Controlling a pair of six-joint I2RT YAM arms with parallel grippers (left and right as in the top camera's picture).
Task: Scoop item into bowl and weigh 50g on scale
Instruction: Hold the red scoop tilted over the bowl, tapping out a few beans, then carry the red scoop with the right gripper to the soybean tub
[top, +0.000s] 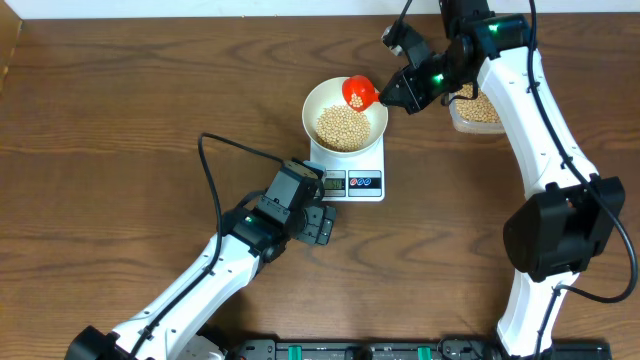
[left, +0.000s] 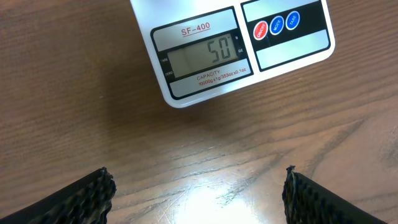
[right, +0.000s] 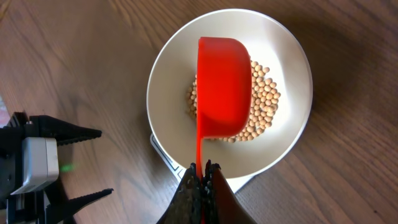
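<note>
Brown wood-grain table (top: 130, 110). Resting directly on it: small white scale (top: 365, 183) near the middle, clear tub (top: 472, 128) farther back on the right.

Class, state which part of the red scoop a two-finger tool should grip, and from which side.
Probably the scoop by its thin handle, from the free end opposite the cup: the cup is wide and rounded. The right tool grips there.

brown wood-grain table (top: 120, 150); soft glare on it
</note>
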